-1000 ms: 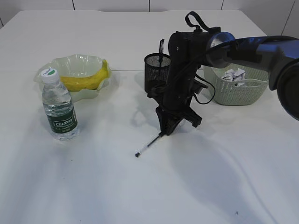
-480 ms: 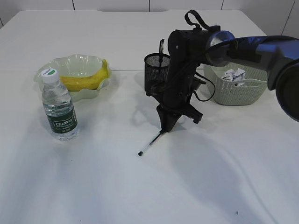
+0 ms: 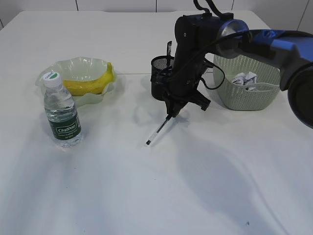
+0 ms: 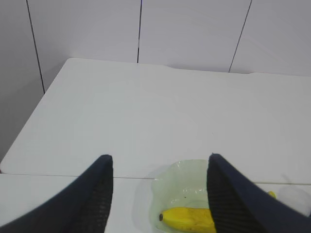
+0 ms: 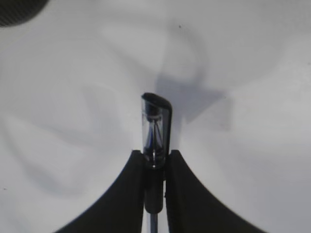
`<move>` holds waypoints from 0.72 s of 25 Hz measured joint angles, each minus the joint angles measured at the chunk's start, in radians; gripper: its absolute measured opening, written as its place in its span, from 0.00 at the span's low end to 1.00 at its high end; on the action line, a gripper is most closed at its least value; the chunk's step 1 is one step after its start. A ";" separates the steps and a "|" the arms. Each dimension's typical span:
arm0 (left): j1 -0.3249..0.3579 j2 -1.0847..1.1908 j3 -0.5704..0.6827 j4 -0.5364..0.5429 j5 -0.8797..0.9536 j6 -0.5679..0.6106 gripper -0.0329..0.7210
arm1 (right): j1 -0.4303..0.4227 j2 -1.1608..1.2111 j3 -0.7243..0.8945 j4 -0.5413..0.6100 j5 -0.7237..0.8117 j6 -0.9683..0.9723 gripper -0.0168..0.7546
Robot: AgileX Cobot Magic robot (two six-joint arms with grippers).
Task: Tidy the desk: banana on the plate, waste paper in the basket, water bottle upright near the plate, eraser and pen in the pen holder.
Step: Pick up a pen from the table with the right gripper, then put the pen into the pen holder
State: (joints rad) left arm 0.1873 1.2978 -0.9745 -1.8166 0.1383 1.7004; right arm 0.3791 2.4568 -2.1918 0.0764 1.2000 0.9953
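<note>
water bottle (image 3: 61,111) label "Cestbon" (white on green)

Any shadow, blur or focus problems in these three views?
Exterior view: sharp, even light, faint shadow under the pen. Right wrist view: pen in the end effector is soft, its shadow darkening the table. Left wrist view: fingers blurred, banana clear.

The right arm is reaching in from the right, its gripper (image 3: 172,113) pointing down with jaws squeezing tight. The left gripper (image 4: 160,194) is holding its jaws wide apart.
</note>
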 joint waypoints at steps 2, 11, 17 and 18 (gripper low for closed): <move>0.000 0.000 0.000 0.000 0.000 0.000 0.61 | 0.000 0.000 -0.027 -0.007 -0.031 -0.014 0.12; 0.000 0.000 0.000 0.000 0.000 0.000 0.61 | 0.000 0.000 -0.193 -0.151 -0.163 -0.129 0.12; 0.000 0.006 0.000 0.000 0.000 0.000 0.61 | 0.000 0.000 -0.256 -0.190 -0.204 -0.168 0.12; 0.000 0.013 0.000 0.000 0.000 0.000 0.61 | 0.000 0.000 -0.267 -0.190 -0.204 -0.168 0.12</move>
State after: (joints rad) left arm 0.1873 1.3107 -0.9745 -1.8166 0.1383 1.7004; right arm 0.3791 2.4568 -2.4585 -0.1139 0.9965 0.8275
